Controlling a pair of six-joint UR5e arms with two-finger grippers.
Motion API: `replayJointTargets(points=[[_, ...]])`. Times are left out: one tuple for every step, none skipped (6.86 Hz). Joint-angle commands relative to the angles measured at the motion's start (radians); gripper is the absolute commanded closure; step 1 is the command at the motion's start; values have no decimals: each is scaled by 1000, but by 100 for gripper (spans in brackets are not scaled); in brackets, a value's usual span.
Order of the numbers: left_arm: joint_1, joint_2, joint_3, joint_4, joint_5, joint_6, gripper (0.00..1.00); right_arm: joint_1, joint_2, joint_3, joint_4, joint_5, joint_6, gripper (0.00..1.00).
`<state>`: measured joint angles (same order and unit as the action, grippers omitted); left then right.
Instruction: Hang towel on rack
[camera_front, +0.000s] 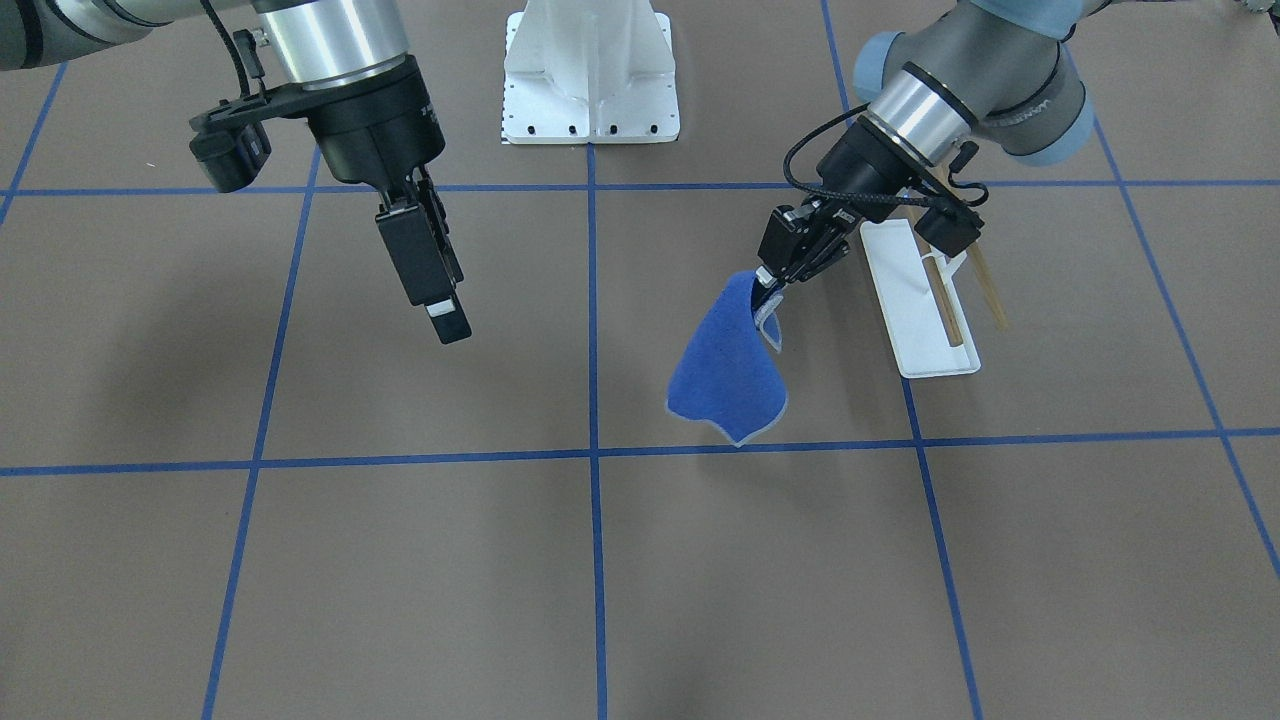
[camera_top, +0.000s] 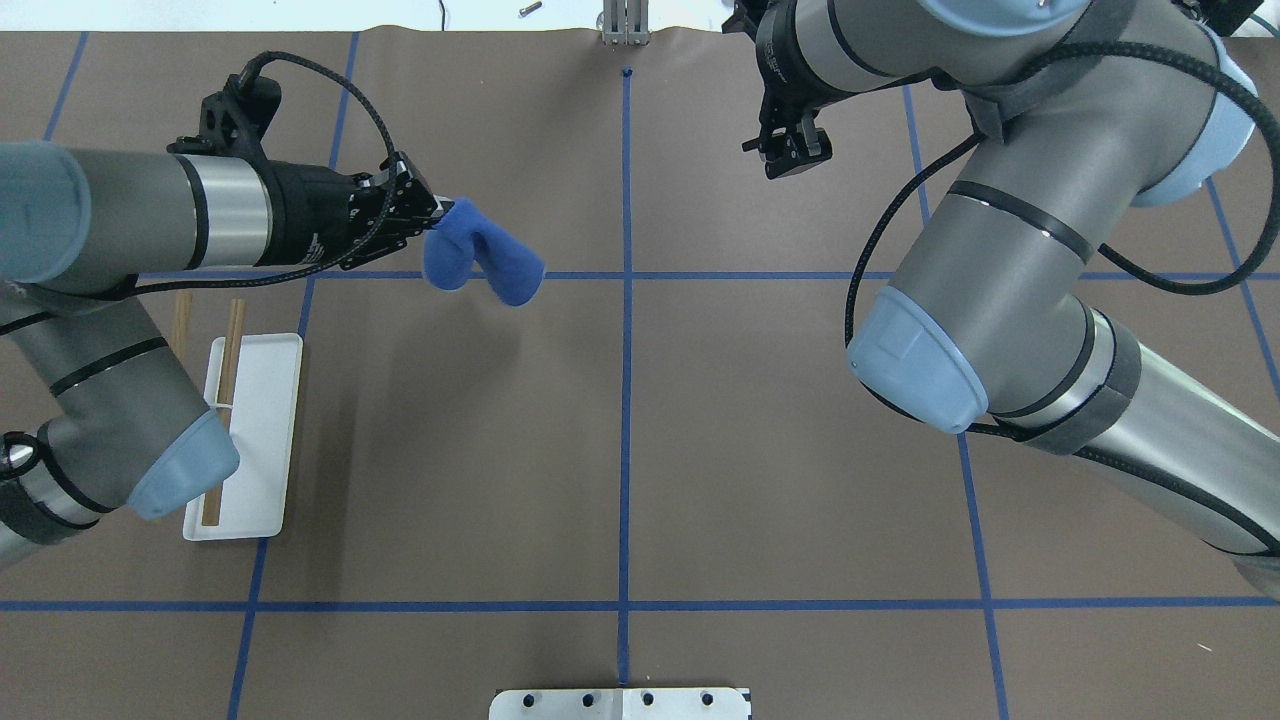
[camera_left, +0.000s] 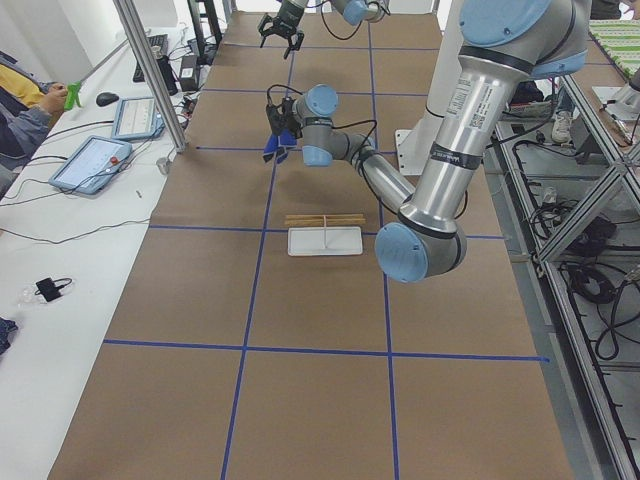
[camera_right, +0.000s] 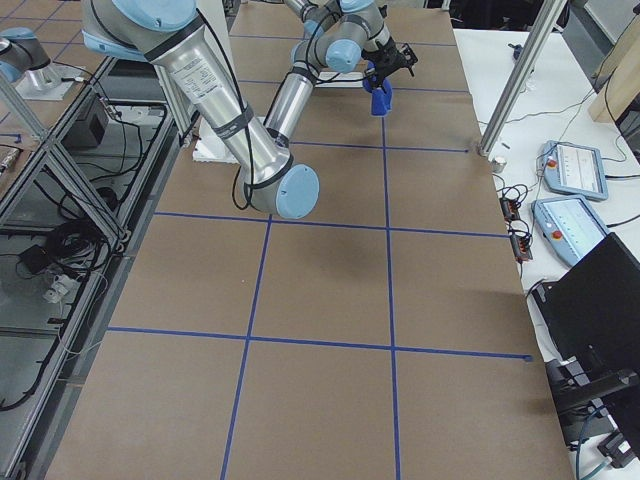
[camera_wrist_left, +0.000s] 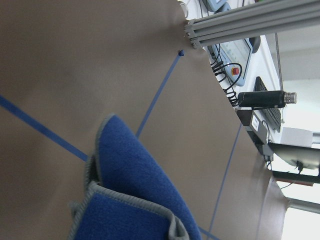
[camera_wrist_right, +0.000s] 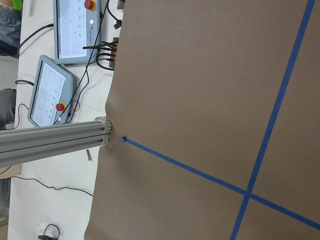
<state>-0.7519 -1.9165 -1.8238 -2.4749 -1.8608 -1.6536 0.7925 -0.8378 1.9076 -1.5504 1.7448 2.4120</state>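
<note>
Brown table (camera_top: 700, 450), blue tape grid. Rack (camera_top: 265, 400) near left, dowels running near-to-far. Beyond it, slightly right, left gripper (camera_top: 435, 215) pinches towel (camera_top: 480, 262) corner, cloth dangling. Right gripper (camera_top: 790, 165) far right, jaws apart, empty. Left arm nearer rack.

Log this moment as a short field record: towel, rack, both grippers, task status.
towel: small royal-blue cloth with a pale grey stitched edge, dangling folded from one pinched edge
rack: flat white tray base with two wooden dowels, nothing hung on it
left gripper: shut on the towel, next to the rack
right gripper: open, empty, far from towel and rack
status: towel lifted, not yet on the rack
</note>
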Motion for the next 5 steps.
replayJointTargets(points=[[-1, 54, -29, -1, 50, 420, 100, -4, -35, 2, 29, -1, -68, 0], [0, 75, -64, -1, 115, 580, 100, -4, -47, -1, 30, -1, -98, 0], [12, 121, -104, -2, 136, 633, 100, -4, -53, -2, 30, -1, -126, 0], [14, 160, -135, -3, 141, 656, 100, -4, -66, -1, 30, -1, -140, 0], [25, 216, -173, -12, 159, 631, 100, -3, -81, 2, 32, -1, -169, 0]])
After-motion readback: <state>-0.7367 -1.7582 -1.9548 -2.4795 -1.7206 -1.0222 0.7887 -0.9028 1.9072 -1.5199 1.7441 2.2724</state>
